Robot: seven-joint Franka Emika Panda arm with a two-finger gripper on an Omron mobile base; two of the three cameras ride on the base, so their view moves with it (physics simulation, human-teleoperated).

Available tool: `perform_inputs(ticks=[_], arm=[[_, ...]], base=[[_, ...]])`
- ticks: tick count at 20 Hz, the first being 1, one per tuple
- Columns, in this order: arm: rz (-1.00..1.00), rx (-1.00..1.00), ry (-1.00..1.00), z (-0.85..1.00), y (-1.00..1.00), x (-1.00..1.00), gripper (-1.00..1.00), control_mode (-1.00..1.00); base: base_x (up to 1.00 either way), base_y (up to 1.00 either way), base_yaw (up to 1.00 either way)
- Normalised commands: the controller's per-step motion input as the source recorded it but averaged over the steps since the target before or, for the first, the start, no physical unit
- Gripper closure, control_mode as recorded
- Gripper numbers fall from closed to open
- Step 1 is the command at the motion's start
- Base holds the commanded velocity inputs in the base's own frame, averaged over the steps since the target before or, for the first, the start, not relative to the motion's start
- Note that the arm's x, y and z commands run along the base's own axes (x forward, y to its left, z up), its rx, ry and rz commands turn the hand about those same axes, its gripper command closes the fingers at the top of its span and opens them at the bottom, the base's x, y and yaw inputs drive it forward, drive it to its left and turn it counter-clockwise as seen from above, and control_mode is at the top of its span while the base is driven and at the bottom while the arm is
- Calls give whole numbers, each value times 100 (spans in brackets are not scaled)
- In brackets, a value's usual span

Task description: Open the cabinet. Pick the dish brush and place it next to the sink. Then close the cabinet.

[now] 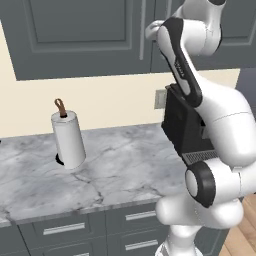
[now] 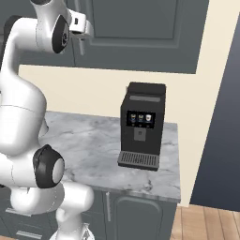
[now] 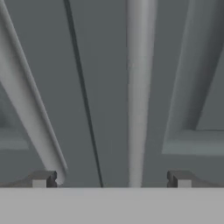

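The dark grey wall cabinet (image 1: 75, 35) (image 2: 136, 28) hangs above the counter with both doors shut. My arm reaches up to it. In the hand view my gripper (image 3: 111, 179) is open and faces the doors close up. A long silver bar handle (image 3: 139, 87) runs between the two fingertips (image 3: 43, 178), untouched. The door seam (image 3: 83, 96) lies just left of it, and the other door's handle (image 3: 30, 113) slants further left. The other handle shows in the left base view as a bar (image 1: 142, 35) beside my upper arm. The dish brush is hidden and the sink is out of view.
A white paper-towel roll (image 1: 68, 137) stands upright on the marble counter (image 1: 120, 170). A black coffee machine (image 2: 140, 126) (image 1: 182, 127) sits at the counter's right end. Grey drawers (image 1: 65, 229) with horizontal handles run below. A wall outlet (image 1: 160, 99) is behind the arm.
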Motion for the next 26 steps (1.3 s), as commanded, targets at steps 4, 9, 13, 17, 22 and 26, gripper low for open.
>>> perform_inputs(ticks=[4,9,13,17,22,26], arm=[[8,0,0,0,-13,26,-100,-100],[0,0,0,-3,-14,29,-100,-100],[0,0,-1,-12,0,23,-100,-100],[0,0,-8,-18,0,24,-100,-100],[0,3,-16,-30,0,29,-100,-100],[0,4,-15,-29,0,35,-100,-100]], base=[[0,0,0],[0,0,0],[0,0,0],[0,0,0],[0,0,0],[0,0,0]])
